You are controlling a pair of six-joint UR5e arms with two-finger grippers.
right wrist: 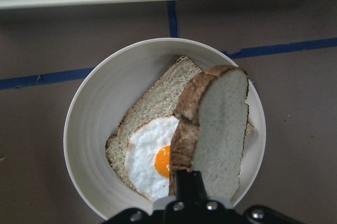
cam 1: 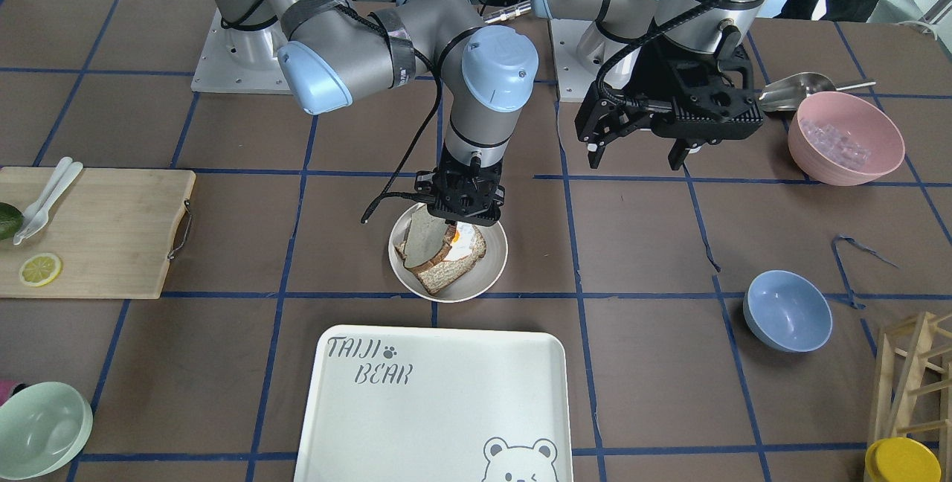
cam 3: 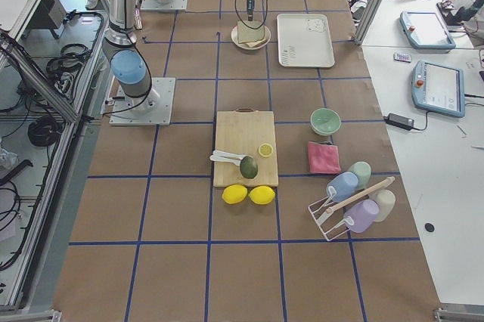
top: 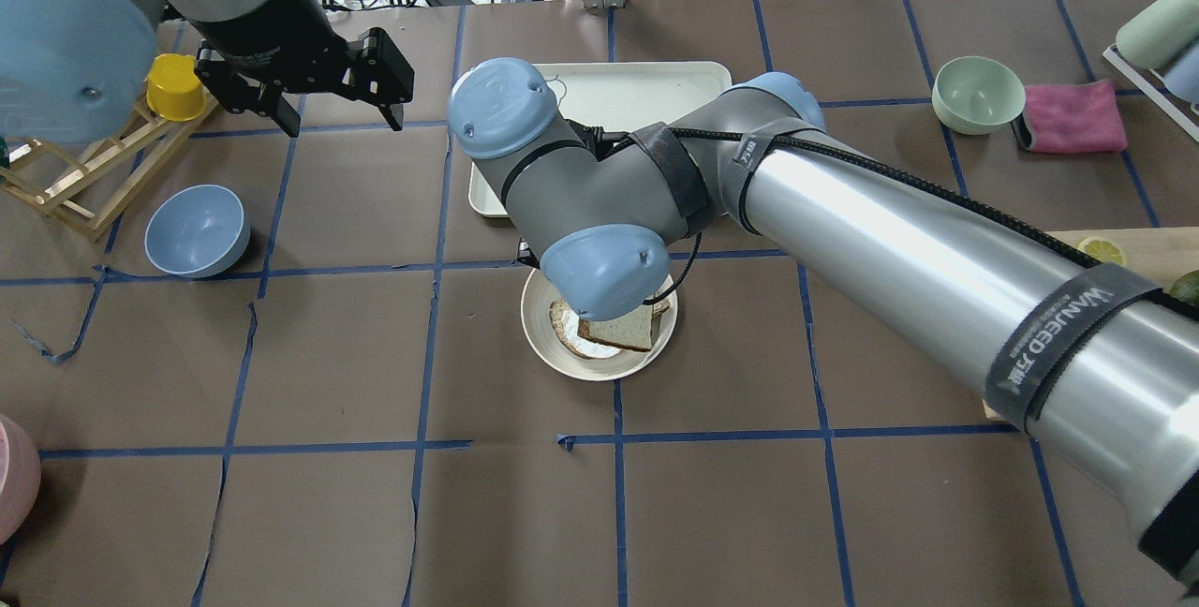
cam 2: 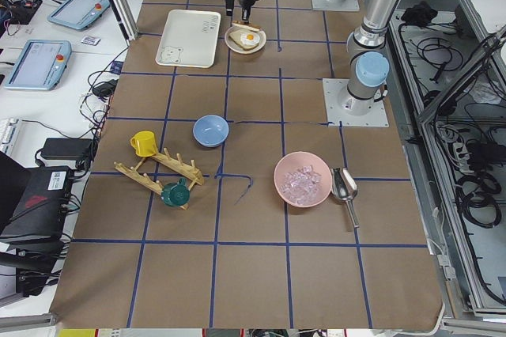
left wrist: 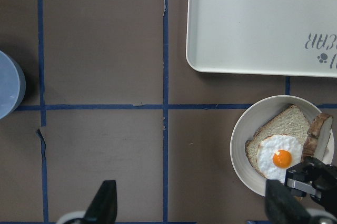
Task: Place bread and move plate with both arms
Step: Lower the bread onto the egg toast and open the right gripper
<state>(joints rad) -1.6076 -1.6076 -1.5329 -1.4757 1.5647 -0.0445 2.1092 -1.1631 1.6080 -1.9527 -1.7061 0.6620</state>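
Right wrist view: I saw the right gripper pinching the bread by one edge. The slice was tilted up on its side over the egg slice on the plate. Its lower end looked to touch that slice, but I couldn't confirm. The plate sat just beside the tray. I saw the left gripper hanging above the table with fingers spread wide, well apart from the plate.

White tray reads "TAIJI BEAR" in dark letters, w/ a paw mark. Black strap round the right arm reads "WANJEED"; smaller chars beside it aren't legible.
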